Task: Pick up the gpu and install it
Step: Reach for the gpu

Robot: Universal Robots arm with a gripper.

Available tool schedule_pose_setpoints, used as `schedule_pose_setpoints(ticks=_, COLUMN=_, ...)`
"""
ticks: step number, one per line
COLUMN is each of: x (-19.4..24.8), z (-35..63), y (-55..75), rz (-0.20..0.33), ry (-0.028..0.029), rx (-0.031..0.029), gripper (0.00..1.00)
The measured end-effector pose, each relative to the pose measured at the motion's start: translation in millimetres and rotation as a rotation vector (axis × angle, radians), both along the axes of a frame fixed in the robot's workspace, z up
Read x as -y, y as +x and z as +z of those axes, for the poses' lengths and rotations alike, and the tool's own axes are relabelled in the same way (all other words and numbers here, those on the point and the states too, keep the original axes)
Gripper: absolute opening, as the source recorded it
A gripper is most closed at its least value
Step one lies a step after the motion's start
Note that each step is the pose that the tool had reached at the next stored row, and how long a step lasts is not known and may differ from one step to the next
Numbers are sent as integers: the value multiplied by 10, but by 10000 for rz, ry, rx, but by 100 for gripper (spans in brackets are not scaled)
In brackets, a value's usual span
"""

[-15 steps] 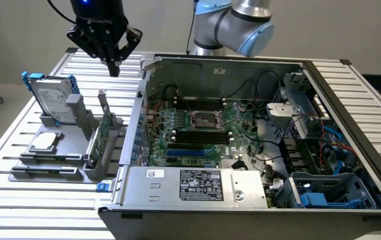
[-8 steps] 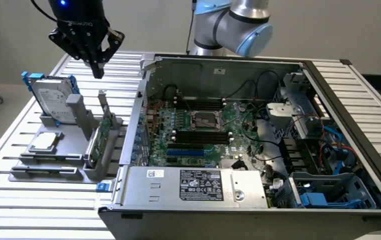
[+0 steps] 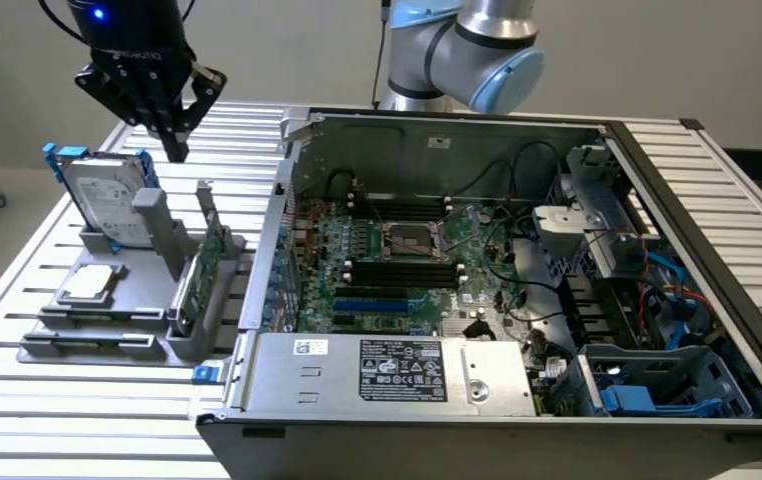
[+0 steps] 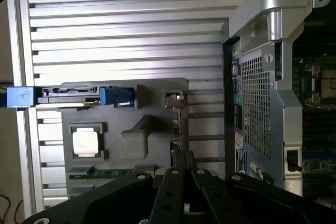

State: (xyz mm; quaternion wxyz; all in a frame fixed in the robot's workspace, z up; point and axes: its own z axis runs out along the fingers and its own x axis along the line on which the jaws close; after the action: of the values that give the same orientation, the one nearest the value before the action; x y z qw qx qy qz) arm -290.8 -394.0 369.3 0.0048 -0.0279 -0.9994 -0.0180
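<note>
The gpu [image 3: 192, 285] stands on edge in a slot of the grey holder [image 3: 114, 310] on the slatted table, its green board showing. From the wrist view I look down on its thin top edge and silver bracket [image 4: 174, 101]. My gripper [image 3: 174, 140] hangs high above the far end of the holder, shut, with nothing between its fingers. In the wrist view its black fingertips [image 4: 181, 163] meet just short of the gpu's edge. The open computer case [image 3: 288, 180] lies to the exterior view's right of the holder, its motherboard [image 3: 395, 260] exposed.
A silver hard drive in a blue frame [image 3: 108, 195] stands upright at the holder's far end. A processor chip [image 3: 92, 285] and memory sticks [image 3: 88, 340] lie in the holder. The arm's base [image 3: 468, 50] rises behind the case.
</note>
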Motion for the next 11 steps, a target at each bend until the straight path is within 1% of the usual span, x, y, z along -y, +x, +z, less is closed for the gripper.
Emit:
schedule_pose_setpoints(ticks=4, x=0, z=-29, y=-16, rz=105, ry=-39, rx=1, gripper=11)
schedule_pose_setpoints(ticks=5, x=0, z=-34, y=-23, rz=110, ry=-72, rx=1, gripper=11)
schedule_pose_setpoints(ticks=11, x=0, z=-35, y=-23, rz=110, ry=-75, rx=0, gripper=11)
